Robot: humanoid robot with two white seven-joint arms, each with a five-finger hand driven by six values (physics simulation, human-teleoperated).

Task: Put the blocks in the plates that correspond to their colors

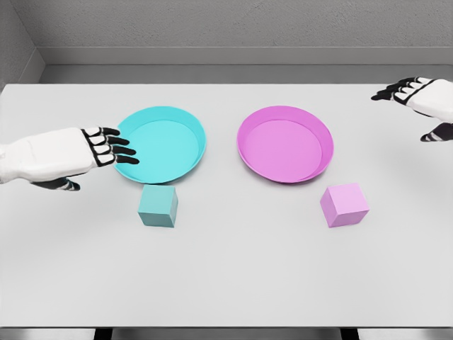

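A cyan plate (190,126) lies left of centre on the white table, and a pink plate (320,134) lies right of centre. In front of the cyan plate stands a teal block (158,205). A pink block (344,205) stands in front of the pink plate, slightly to its right. My left hand (106,152) hovers at the cyan plate's left rim, fingers spread over the rim, holding nothing. My right hand (414,106) is at the far right edge, well right of the pink plate, fingers relaxed and empty.
The white table (226,283) runs to a front edge at the bottom of the view. A grey wall stands behind its far edge.
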